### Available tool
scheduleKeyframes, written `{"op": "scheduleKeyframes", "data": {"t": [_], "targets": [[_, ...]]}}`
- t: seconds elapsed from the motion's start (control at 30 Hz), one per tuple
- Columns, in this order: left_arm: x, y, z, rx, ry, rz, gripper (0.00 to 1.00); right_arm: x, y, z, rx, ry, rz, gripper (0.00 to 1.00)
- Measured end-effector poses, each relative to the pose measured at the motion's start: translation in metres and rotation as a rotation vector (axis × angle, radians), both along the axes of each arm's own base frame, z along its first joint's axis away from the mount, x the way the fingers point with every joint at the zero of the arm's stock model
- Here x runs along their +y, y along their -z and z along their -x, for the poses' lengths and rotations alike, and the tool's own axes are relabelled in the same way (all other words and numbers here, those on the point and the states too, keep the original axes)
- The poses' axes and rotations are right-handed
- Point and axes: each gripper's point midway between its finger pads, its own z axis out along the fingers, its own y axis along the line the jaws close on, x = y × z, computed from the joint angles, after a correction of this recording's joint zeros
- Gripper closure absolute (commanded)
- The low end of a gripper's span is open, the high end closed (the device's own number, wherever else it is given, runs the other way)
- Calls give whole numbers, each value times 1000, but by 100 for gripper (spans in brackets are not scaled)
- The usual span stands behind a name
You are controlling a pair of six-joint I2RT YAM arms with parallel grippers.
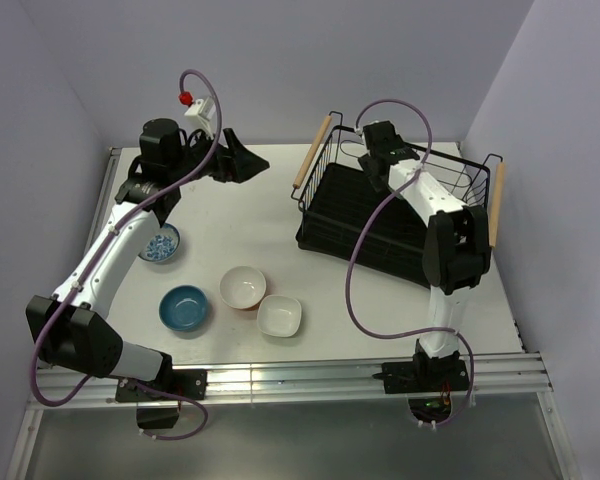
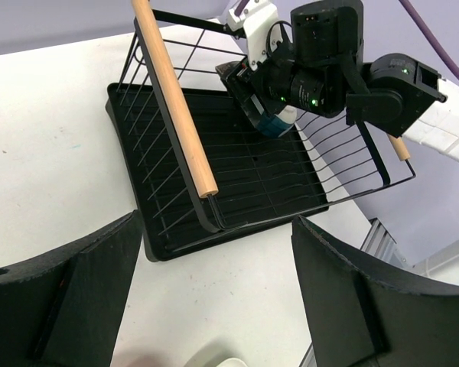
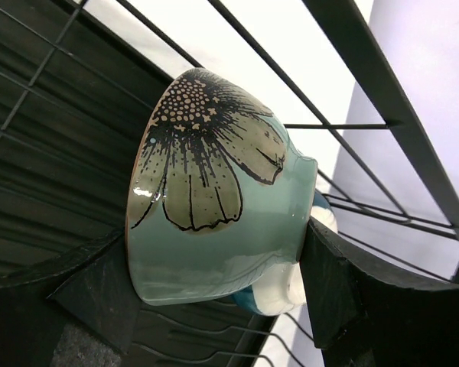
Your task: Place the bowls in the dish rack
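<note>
Right wrist view: the right claw (image 3: 210,283) gripped a tilted green bowl (image 3: 214,191) at the rack's (image 3: 390,99) eleven o'clock; released so, it might roll. The left claw (image 2: 214,294) gaped empty.

I see my right gripper (image 3: 214,264) and its bowl (image 3: 206,183) hemmed by the dish rack's (image 1: 330,215) far wires, with open tray floor below. Bare table (image 2: 46,153) lies ahead of my left gripper (image 2: 214,260), then the wooden handle (image 2: 176,99) stands across.
</note>
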Motion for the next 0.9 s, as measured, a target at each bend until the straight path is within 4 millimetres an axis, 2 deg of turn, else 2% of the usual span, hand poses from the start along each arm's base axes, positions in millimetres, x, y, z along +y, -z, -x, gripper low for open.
{"op": "scheduleKeyframes", "data": {"t": [0.73, 0.9], "targets": [[4, 4, 0, 1, -11, -8, 17, 0, 19, 13, 56, -65, 223, 100], [4, 4, 0, 0, -12, -10, 16, -3, 20, 13, 60, -59, 250, 79]]}}
